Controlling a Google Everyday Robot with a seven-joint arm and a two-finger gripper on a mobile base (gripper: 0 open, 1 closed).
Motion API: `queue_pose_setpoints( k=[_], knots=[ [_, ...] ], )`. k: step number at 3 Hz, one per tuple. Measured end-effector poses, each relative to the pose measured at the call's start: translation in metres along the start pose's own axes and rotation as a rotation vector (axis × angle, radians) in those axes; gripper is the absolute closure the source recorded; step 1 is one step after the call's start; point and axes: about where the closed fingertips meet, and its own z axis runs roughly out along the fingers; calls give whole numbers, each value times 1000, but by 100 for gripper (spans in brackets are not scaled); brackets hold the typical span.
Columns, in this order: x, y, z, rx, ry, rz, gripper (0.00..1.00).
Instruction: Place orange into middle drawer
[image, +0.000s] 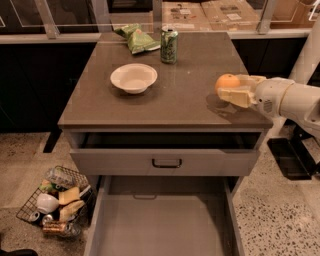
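- Gripping the orange (226, 81), the gripper (231, 88) reaches in from the right side, its fingers clamped against the fruit's near and far sides.
- The orange is held over the right edge of the counter (190, 105). A shadow lies on the surface just beneath it.
- The orange is round, so no long axis or pointing direction can be told.
- The gripper's fingers point left, toward the middle of the counter.
- The middle drawer (160, 225) is pulled out below, with its pale grey floor facing up. The orange is outside it, higher and to the right.
- The upper drawer (120, 161), with a black handle (166, 163), stands slightly open.
- A white bowl (133, 77), a green can (169, 45) and a green bag (139, 40) sit on the counter, well apart from the orange.
- A wire basket (30, 207) of items rests on the floor to the left.
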Motion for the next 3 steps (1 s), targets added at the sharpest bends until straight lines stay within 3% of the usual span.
queue_pose_setpoints(
  k=[1,2,3],
  knots=[
    [-30,26,-27,-65,-8,-58,100],
    [-40,62,-59,-138,-5,-120,100],
    [-19,98,-90,-237,0,-171,100]
  ],
)
